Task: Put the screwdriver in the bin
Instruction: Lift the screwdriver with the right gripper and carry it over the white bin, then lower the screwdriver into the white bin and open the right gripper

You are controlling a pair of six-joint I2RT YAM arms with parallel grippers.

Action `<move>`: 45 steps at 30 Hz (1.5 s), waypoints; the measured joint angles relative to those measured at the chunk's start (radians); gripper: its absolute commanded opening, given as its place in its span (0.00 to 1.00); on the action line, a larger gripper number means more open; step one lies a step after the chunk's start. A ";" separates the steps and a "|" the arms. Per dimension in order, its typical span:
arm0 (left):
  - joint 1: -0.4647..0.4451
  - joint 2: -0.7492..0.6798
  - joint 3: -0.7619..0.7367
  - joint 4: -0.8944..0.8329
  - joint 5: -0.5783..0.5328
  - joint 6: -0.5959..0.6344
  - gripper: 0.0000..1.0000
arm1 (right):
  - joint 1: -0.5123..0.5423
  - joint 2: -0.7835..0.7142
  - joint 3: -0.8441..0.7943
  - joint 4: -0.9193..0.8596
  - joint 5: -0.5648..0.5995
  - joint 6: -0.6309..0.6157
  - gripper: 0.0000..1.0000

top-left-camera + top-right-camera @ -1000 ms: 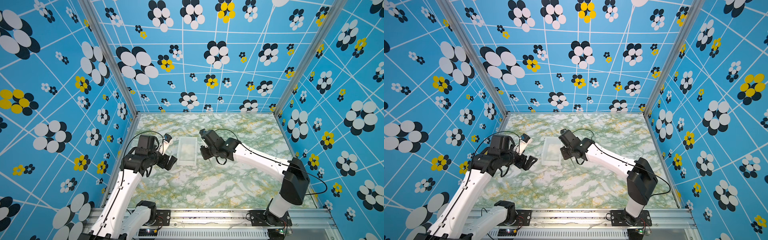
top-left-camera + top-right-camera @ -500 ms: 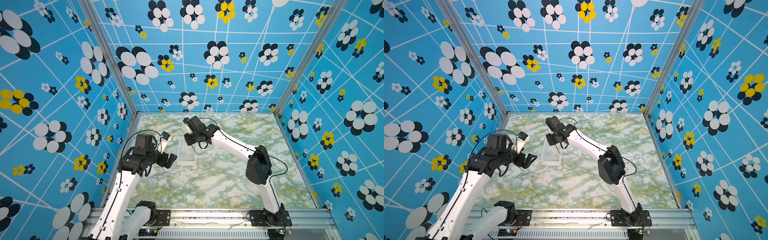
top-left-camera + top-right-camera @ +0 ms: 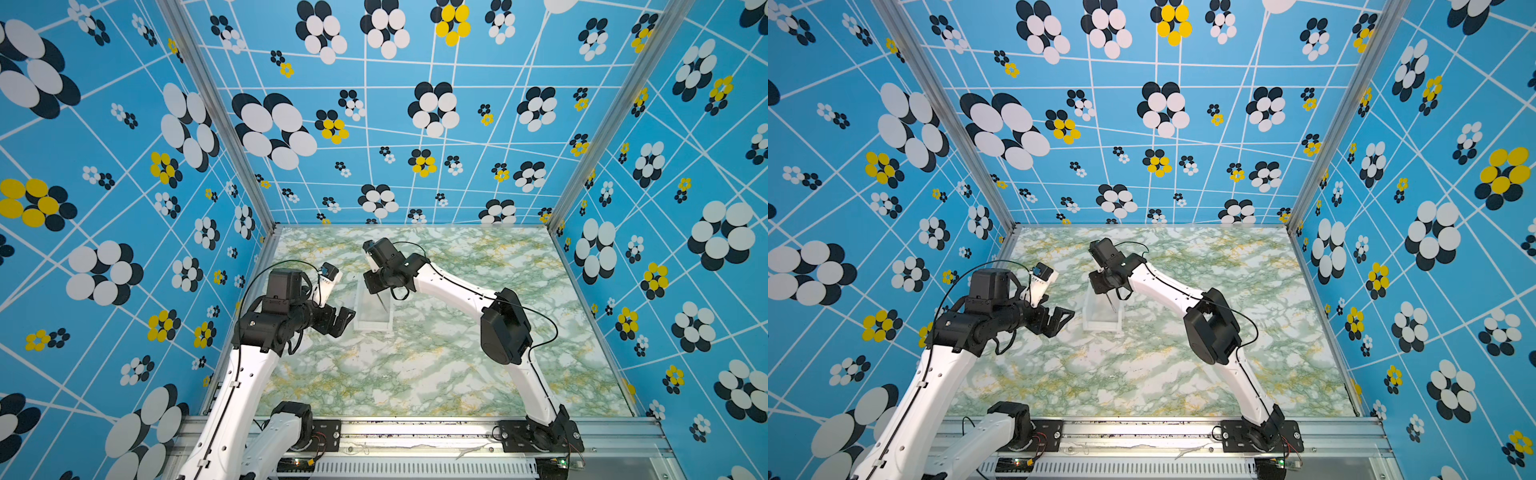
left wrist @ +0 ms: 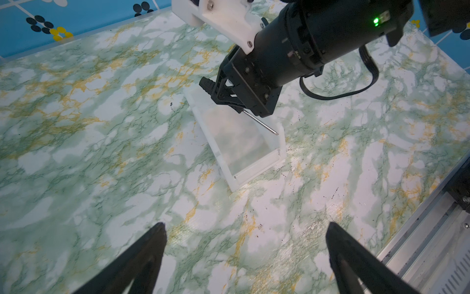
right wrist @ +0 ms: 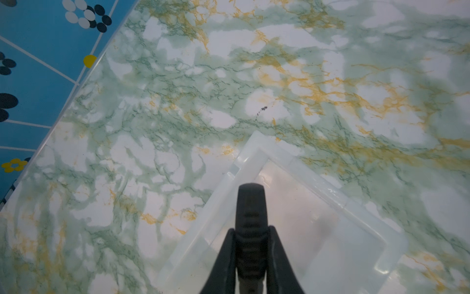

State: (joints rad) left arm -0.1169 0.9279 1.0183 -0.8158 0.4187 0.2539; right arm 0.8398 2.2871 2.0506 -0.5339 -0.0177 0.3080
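The right tool (image 4: 223, 98) is clenched on the screwdriver (image 4: 259, 122), above the bin's (image 4: 216, 152) far end. Its 2 fingers cover most of the black handle. In both top views only the thin shaft (image 3: 381, 300) shows beneath the tool. The right wrist view shows the handle's butt (image 5: 250, 203) but no shaft. The shaft slants down toward the table's (image 3: 415, 365) front edge, roughly along the bin's length. Whether its tip touches the bin cannot be told. The left tool (image 4: 245, 225) hangs released beside the bin, its fingers cut off by the frame.
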 measured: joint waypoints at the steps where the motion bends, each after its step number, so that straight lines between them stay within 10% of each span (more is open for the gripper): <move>1: 0.000 0.000 0.000 0.000 0.003 0.000 0.99 | 0.000 0.006 0.003 0.004 0.000 0.007 0.15; 45: 0.026 -0.018 0.000 0.001 0.061 -0.014 0.99 | 0.000 0.148 0.030 0.050 0.005 0.074 0.23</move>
State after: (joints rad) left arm -0.0910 0.9100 1.0183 -0.8150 0.4797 0.2398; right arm 0.8398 2.4355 2.0804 -0.4839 -0.0128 0.3820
